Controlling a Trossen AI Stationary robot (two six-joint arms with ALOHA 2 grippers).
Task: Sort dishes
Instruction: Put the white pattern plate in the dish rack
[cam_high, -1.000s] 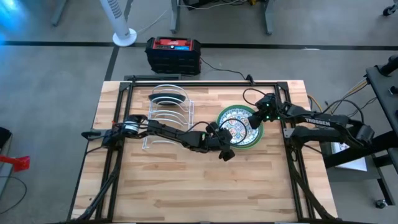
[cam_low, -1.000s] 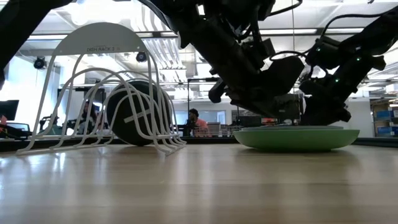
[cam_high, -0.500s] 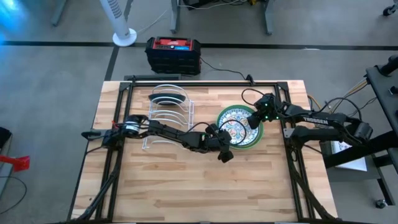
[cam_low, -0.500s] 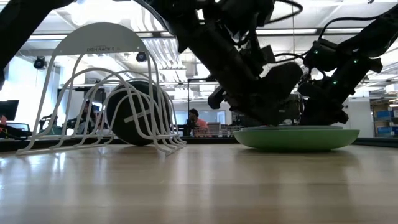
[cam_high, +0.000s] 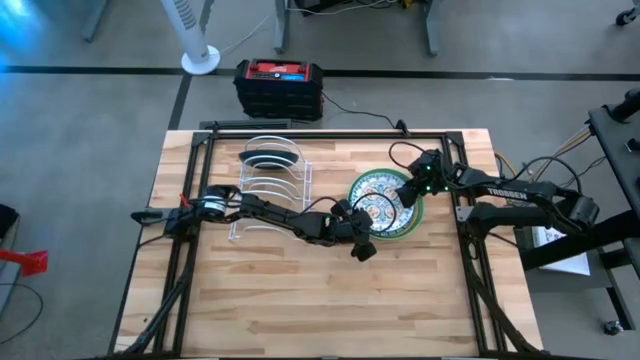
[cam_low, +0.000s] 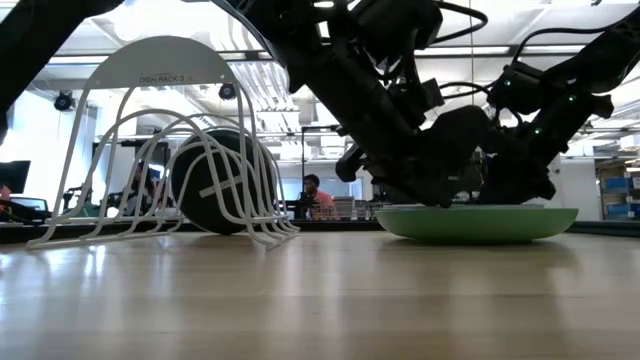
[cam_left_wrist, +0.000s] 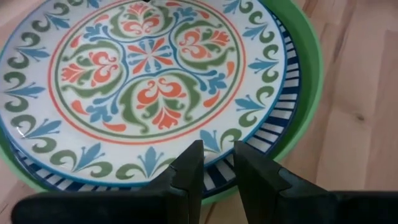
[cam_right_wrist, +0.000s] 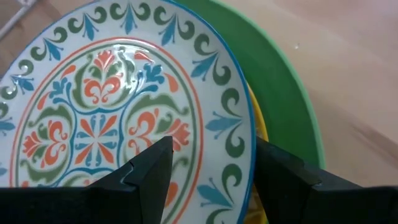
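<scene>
A stack of dishes (cam_high: 385, 205) lies flat on the table's right half. A white plate with a floral pattern (cam_left_wrist: 146, 74) is on top, a blue-lined plate (cam_left_wrist: 283, 106) under it, and a light green plate (cam_low: 475, 222) at the bottom. A yellow edge (cam_right_wrist: 260, 130) shows under the top plate. A dark plate (cam_high: 270, 157) stands on edge in the white wire rack (cam_high: 268, 185). My left gripper (cam_left_wrist: 217, 163) sits over the stack's near rim, its fingers a narrow gap apart. My right gripper (cam_right_wrist: 214, 162) is open at the stack's right rim, with one finger over the top plate and one outside its rim. My left gripper has its fingertips (cam_left_wrist: 189, 155) slanting down at the top plate's near rim (cam_left_wrist: 214, 140); I cannot tell whether they touch it. My right gripper has the top plate's rim (cam_right_wrist: 249, 149) running between its open fingers; I cannot tell whether either finger touches it.
A black and red box (cam_high: 278, 85) and a fan base (cam_high: 200, 60) stand on the floor beyond the far edge. Bare wood (cam_high: 320, 300) stretches along the near side. A person (cam_low: 318, 195) sits in the room behind the table.
</scene>
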